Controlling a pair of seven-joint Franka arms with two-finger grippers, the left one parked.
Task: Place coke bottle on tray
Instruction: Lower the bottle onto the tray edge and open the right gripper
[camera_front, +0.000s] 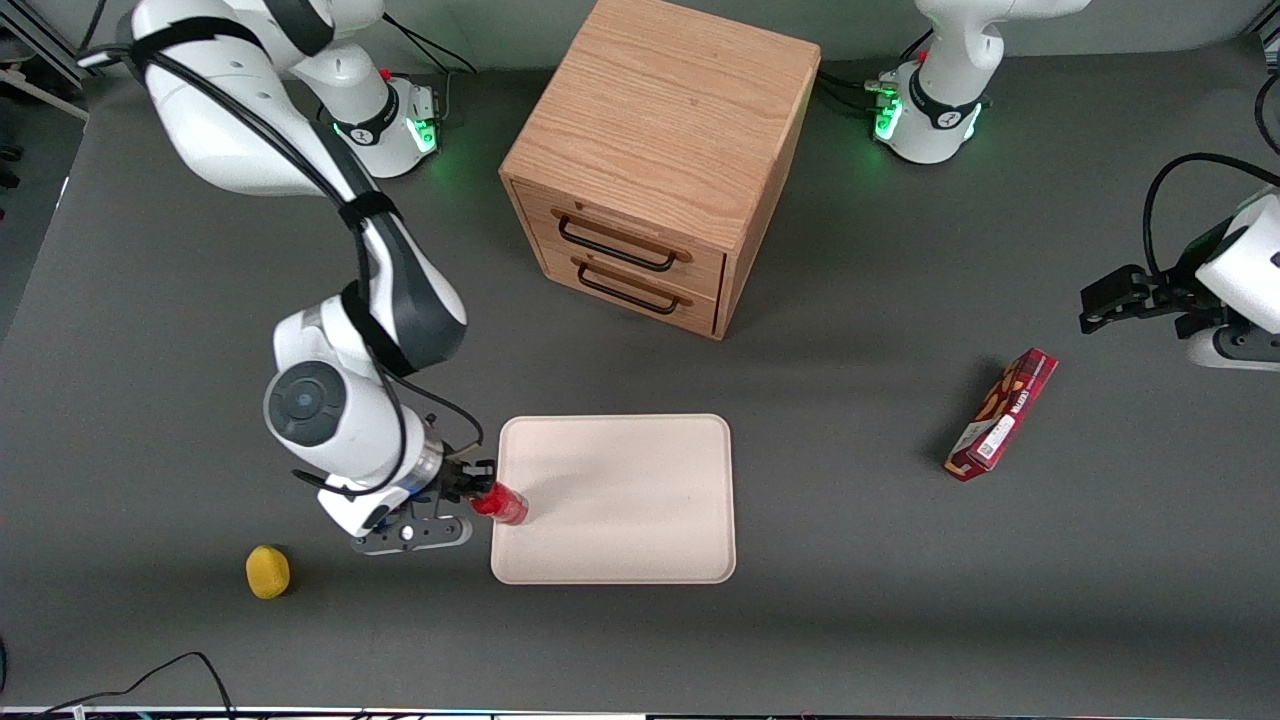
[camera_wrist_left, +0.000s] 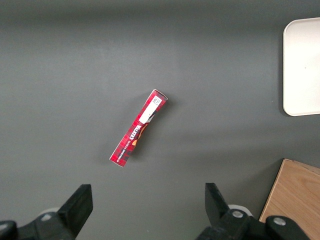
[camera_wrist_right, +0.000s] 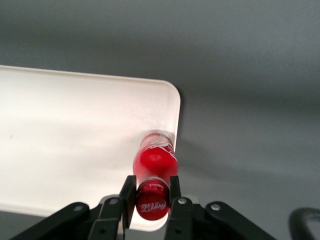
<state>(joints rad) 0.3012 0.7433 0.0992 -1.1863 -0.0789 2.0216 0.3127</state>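
Bottle (camera_front: 503, 505) first: there's one, small and red with white lettering, and it's at the edge of the tray (camera_front: 640, 470) on the side toward the working arm's end of the surface (camera_front: 850, 560). In the wrist shot the bottle (camera_wrist_right: 156, 161) is right at the tray's rim near a rounded corner (camera_wrist_right: 170, 92), body over the tray. Can't really tell whether its base is resting on the tray or just above it.

The claw (camera_front: 478, 486) is clamped on the bottle's cap end. From the wrist cam the claw (camera_wrist_right: 151, 200) has one finger (camera_wrist_right: 127, 196) on each side of the red cap, both touching it, so it's closed on the bottle.

One tray, pale cream-pink, flat, rounded corners, low rim. Leaving the bottle aside, nothing is on it.

Other stuff, counted:
- one wooden cabinet (camera_front: 660, 150) with two drawers, each with a dark handle, farther from the front camera than the tray
- one long red snack box (camera_front: 1002, 414) lying flat toward the parked arm's end, well apart from the tray
- one small yellow object (camera_front: 268, 572), roundish, toward the working arm's end and a bit nearer the front camera than the claw

The left wrist cam shows the same snack box (camera_wrist_left: 139, 127) plus a tray corner (camera_wrist_left: 300, 70).
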